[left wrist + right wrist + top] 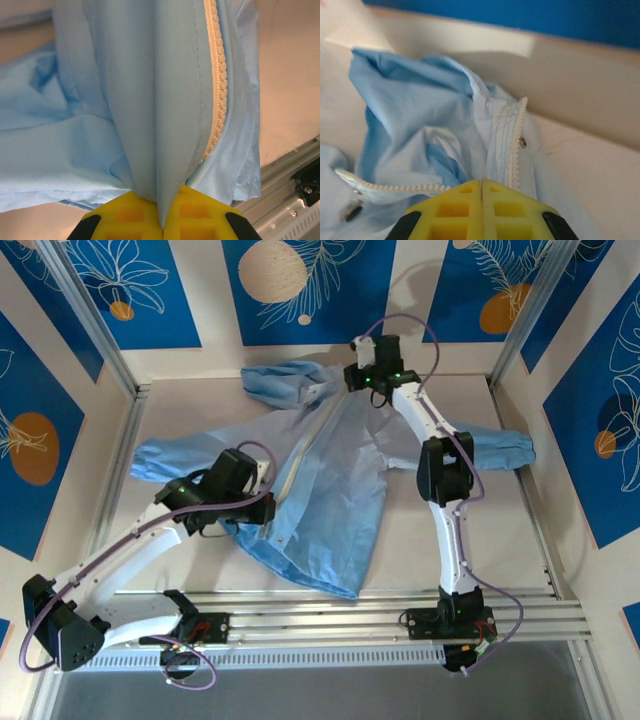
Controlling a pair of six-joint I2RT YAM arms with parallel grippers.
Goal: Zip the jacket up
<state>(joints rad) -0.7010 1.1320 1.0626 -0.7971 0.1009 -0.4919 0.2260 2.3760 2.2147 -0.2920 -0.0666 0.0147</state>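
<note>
A light-blue hooded jacket (pixel 340 490) of thin fabric is laid front-up on the desk (pixel 420 550). One sleeve (pixel 165 455) is stretched out to the left and the other (pixel 500 448) to the right. The hood (pixel 285 385) is crumpled at the far end. The whitish zipper strip (pixel 218 75) is seen unjoined, its two halves parted at the collar, and one front edge is raised in a fold.

Light-blue jacket (pixel 330 470) (cream zipper teeth (pixel 217 75)), yellow finger pads (pixel 132 215), blue leaf-patterned wall panels (pixel 300 280)
</note>
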